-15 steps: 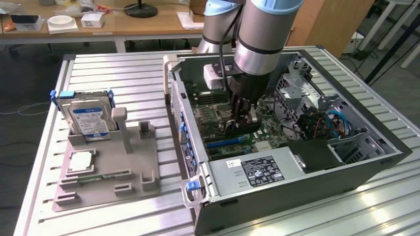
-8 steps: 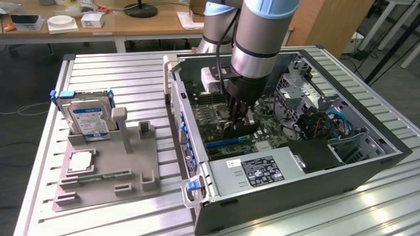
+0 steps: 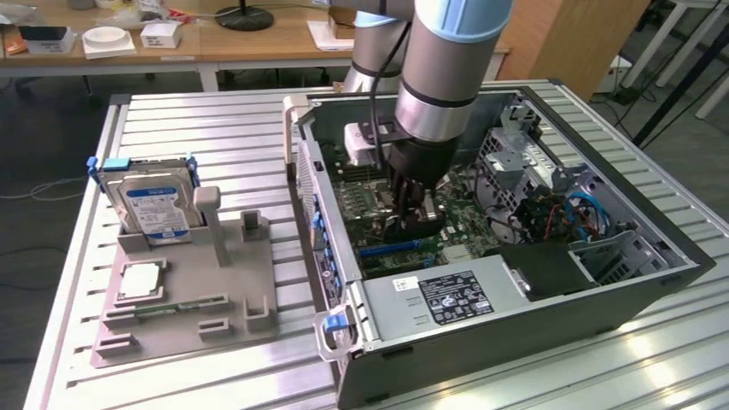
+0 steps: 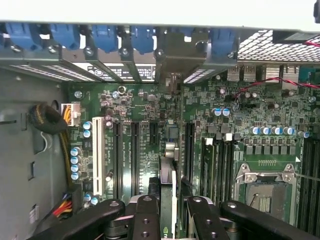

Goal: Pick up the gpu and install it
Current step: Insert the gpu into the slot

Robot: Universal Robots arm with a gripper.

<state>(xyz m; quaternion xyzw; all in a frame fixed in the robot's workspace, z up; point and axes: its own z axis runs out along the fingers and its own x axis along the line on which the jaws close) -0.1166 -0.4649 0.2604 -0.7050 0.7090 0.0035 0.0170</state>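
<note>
I have the arm reaching straight down into the open computer case, wrist vertical over the motherboard. The tool pinches the gpu edge-on by its upper edge, just above the expansion slots. I judge the card light, stiff and fragile, best gripped on bare board edges.

Inside the open computer case, the gripper holds the gpu edge-on above the motherboard, hemmed by blue-clipped slot brackets and the power supply.
</note>
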